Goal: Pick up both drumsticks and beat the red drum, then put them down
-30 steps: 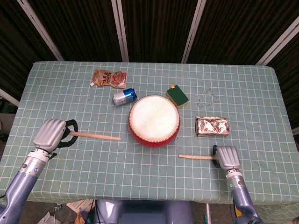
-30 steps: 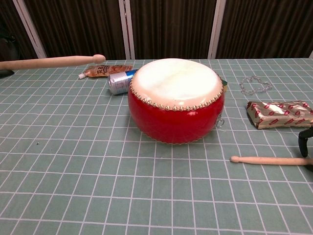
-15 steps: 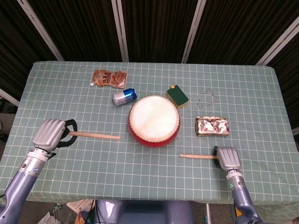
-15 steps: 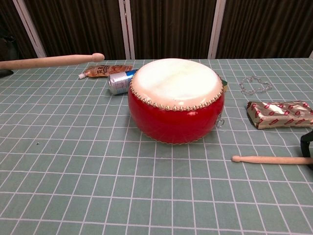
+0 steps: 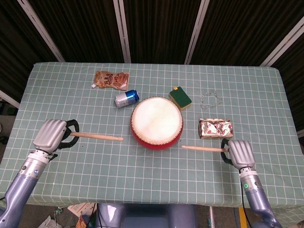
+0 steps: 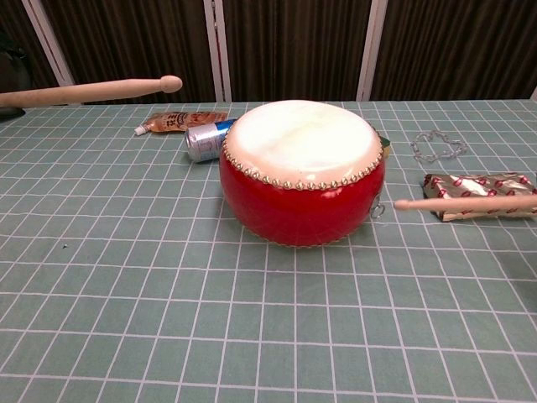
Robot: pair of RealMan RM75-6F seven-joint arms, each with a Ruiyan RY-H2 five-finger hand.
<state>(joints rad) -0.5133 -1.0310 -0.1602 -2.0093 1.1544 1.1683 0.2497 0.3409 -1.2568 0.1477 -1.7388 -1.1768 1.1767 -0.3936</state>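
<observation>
Red drum [image 5: 156, 122] with a white skin stands in the middle of the green checked tablecloth [image 5: 95, 166]. From the head view both hands are visible: the left hand [image 5: 51, 135] has its fingers clamped on the left drumstick [image 5: 97, 136], and the right hand [image 5: 239, 153] has its fingers clamped on the right drumstick [image 5: 202, 148]. Both tips point toward the drum, not touching it. The chest view shows only part of the left hand, and that both sticks are lifted above the cloth. Behind the drum lie a blue can [image 5: 126, 98], a sauce pouch [image 5: 111, 79], a green sponge [image 5: 180, 98] and, to the right, a foil snack packet [image 5: 215, 128].
</observation>
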